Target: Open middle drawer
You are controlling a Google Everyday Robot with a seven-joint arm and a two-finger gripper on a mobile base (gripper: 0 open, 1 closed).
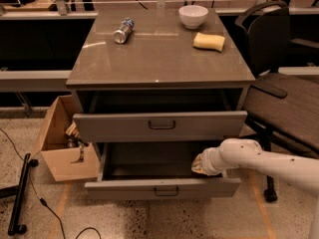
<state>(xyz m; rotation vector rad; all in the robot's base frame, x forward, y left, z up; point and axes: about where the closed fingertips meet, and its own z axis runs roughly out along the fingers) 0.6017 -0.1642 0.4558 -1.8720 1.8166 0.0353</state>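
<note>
Grey middle drawer out beyond upper drawer, gripper at its right inner edge, tray open leftward, grip unclear

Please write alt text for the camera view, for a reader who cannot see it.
A grey cabinet has its middle drawer pulled well out; the robot's gripper is over the drawer's right end, behind its front. The top drawer is slightly open; a can, a bowl and a sponge lie on top.
</note>
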